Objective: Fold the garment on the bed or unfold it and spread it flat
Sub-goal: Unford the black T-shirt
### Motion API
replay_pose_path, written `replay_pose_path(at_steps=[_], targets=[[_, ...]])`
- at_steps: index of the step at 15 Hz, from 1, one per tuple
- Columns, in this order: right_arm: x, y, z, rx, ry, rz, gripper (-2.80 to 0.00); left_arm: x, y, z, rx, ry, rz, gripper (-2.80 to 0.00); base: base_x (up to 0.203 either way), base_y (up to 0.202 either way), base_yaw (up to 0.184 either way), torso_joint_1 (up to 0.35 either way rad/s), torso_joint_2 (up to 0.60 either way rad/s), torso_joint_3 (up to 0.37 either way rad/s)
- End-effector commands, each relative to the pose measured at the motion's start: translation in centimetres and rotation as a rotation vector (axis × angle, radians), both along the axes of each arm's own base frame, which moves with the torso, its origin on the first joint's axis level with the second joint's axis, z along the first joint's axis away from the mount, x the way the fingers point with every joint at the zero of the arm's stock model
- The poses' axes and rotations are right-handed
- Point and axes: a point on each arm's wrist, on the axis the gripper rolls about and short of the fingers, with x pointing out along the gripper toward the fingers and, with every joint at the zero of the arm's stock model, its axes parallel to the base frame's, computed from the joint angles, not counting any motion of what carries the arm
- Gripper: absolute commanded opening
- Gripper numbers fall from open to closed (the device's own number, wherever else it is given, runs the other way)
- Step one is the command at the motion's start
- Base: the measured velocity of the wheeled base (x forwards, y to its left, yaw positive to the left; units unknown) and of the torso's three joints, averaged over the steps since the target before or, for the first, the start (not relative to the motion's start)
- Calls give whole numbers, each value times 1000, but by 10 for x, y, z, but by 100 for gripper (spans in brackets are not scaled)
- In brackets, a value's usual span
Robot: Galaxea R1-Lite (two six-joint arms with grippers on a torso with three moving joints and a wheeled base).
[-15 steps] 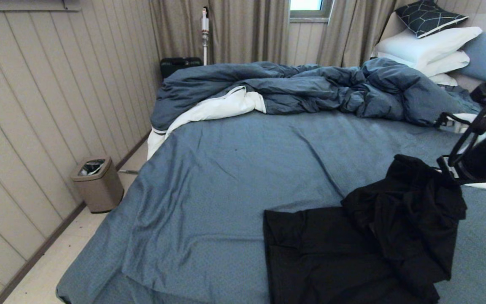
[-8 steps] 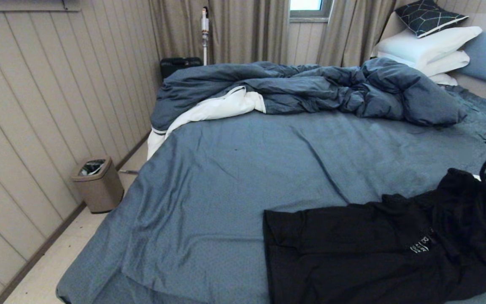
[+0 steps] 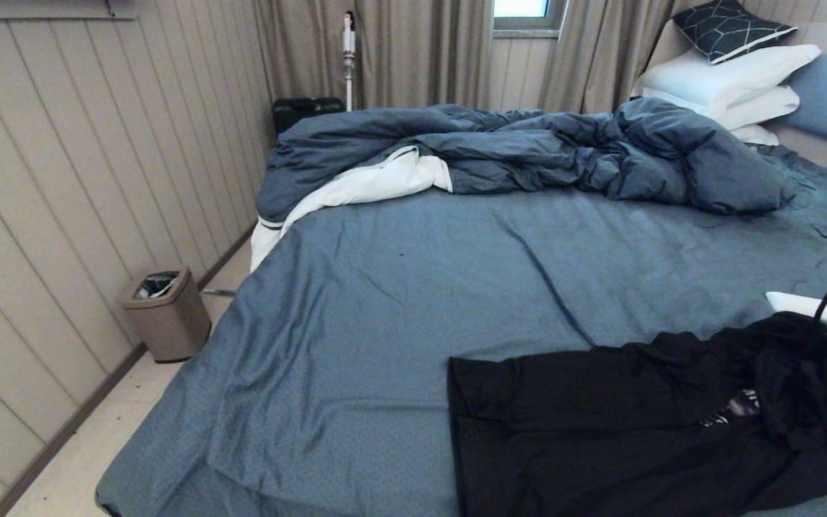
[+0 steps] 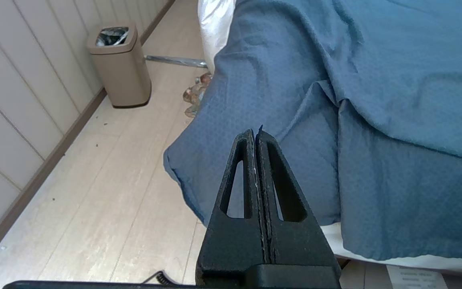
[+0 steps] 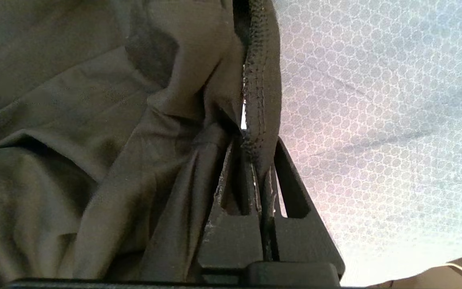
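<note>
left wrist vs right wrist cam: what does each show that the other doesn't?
Only the left wrist view: the left gripper, fingers shut on nothing, off the bed's corner above the pale wood floor, with a beige lidded trash bin. Only the right wrist view: the right gripper, fingers shut on a stitched edge of the black T-shirt. Both: the blue-grey textured bed sheet.

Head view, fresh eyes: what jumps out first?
The black garment, lying crumpled on the near right of the bed, with the right gripper shut on a stitched hem at the garment's right end. Behind it, a rumpled dark blue duvet with white lining is heaped across the far side, with white pillows stacked at far right. The left gripper is shut and empty, hanging off the bed's left corner above the floor.
</note>
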Motion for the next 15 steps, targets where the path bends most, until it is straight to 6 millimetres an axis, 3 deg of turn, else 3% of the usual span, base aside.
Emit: replay_pose_path(at_steps=[1,5,7,12,13,15], targets=[[-1,1,1,4,1,2,-280,0,0,0,-1,3,1,-280,0,0,0,0,0,0],[-15,5,28,-26,-57,3,-280,0,0,0,-1,3,1,-280,0,0,0,0,0,0],[-25,-3,41,-56,-86,-25,-280,0,0,0,-1,3,1,-280,0,0,0,0,0,0],[-31,-17,34,-55,-65,-52,-280,0,0,0,-1,4,1,-280,0,0,0,0,0,0],[-31,-17,30,-48,-53,-49,0,0,0,0,-1,4,1,-280,0,0,0,0,0,0],[-27,-21,24,-41,-45,-51,0,0,0,0,-1,2,1,-280,0,0,0,0,0,0]])
